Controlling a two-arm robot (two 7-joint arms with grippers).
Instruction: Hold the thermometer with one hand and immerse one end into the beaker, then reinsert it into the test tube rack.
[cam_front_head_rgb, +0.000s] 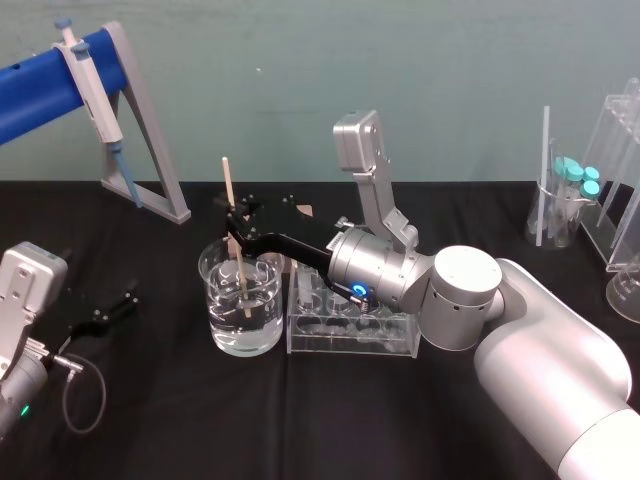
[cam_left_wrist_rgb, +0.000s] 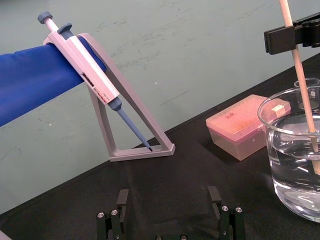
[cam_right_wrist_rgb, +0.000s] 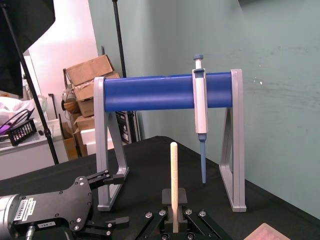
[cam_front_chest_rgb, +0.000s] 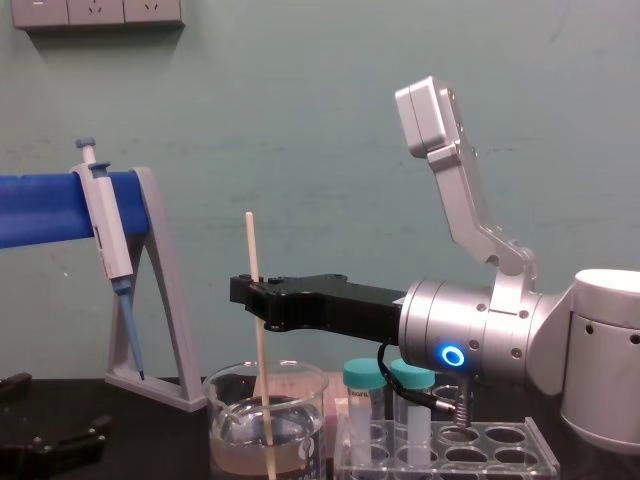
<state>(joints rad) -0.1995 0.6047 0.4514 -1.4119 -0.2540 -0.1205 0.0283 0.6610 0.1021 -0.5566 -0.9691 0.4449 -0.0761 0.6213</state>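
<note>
Thermometer (cam_front_head_rgb: 229, 185) tip sits underwater in the beaker (cam_front_head_rgb: 215, 310). Left of the beaker your left gripper (cam_left_wrist_rgb: 168, 192) idles open-fingered; above it your right gripper (cam_front_head_rgb: 236, 218) pinches the rod. Swing toward the test tube rack (cam_front_head_rgb: 350, 345), just right, without lifting, and it strikes glass.

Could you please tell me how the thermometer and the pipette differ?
The thermometer is a thin pale rod; the pipette is thicker, white and blue-grey. The thermometer stands in the beaker of water, clamped by the right gripper; the pipette hangs on its stand. Both are slim. The left gripper idles open nearby.
</note>
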